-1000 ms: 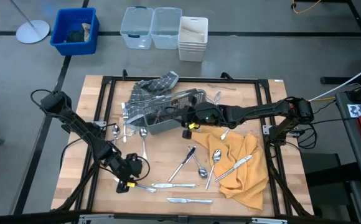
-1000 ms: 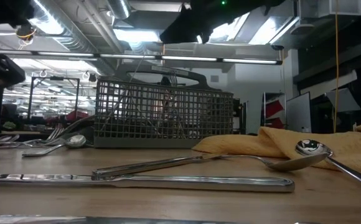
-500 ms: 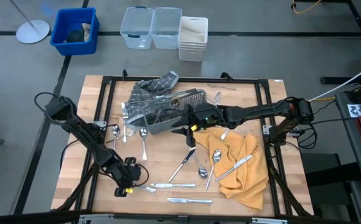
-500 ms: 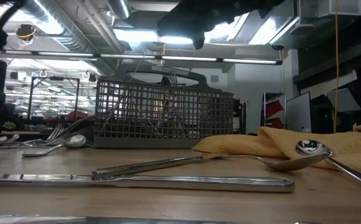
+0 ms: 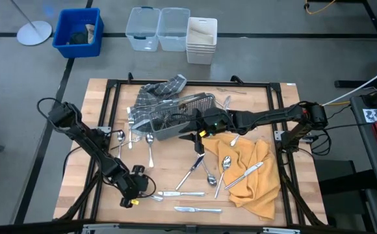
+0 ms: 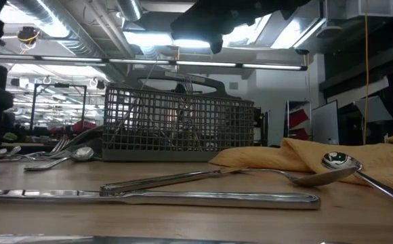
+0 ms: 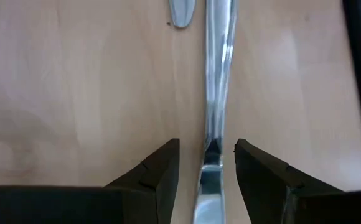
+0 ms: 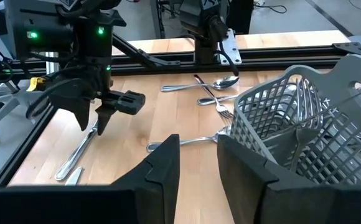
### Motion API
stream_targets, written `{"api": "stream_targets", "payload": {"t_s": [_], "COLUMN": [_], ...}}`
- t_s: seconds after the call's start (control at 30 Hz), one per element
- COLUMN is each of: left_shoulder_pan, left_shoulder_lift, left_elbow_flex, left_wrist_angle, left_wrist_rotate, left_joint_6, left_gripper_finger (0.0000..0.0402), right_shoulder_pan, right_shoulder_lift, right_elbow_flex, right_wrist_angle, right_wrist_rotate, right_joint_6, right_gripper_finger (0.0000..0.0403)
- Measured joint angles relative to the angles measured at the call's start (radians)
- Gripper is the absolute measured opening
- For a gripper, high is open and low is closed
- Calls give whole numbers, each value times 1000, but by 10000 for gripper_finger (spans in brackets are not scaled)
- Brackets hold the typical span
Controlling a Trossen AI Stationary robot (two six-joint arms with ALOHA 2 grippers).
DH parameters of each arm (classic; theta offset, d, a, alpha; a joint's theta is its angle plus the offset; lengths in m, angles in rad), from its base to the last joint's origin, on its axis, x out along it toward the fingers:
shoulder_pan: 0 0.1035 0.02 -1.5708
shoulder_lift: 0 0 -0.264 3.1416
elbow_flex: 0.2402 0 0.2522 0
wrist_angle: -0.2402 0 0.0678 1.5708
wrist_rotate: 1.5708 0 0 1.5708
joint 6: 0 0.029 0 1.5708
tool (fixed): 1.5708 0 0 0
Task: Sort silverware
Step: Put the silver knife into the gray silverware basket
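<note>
Left gripper (image 7: 205,163), fingers apart, straddles a knife (image 7: 216,93) — another knife's tip (image 7: 182,11) beside it.

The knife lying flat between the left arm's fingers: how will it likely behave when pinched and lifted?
The knife looks like polished metal, so probably stiff but slippery against the fingers. It lies flat on the bare wood table, so getting under it may be hard and it might skid. It is long and slim; gripped near one end, it would likely tilt.
</note>
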Motion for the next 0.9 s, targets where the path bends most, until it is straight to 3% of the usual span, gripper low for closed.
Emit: {"api": "stream_targets", "payload": {"t_s": [0.43,0.73,0.9], "left_shoulder_pan": [-65,-69,-66], "left_shoulder_lift": [137,148,148], "left_elbow_flex": [107,123,123], "left_wrist_angle": [-106,-173,-188], "left_wrist_rotate": [-89,-97,-96], "left_joint_6": [86,80,80], "left_gripper_finger": [140,140,112], "right_shoulder_pan": [0,0,0], "right_shoulder_lift": [0,0,0], "right_elbow_flex": [0,0,0], "right_wrist_angle": [-1,-1,-1], "right_wrist_rotate": [0,0,0], "right_joint_6": [-3,-3,-3], "right_gripper_finger": [111,111,111]}}
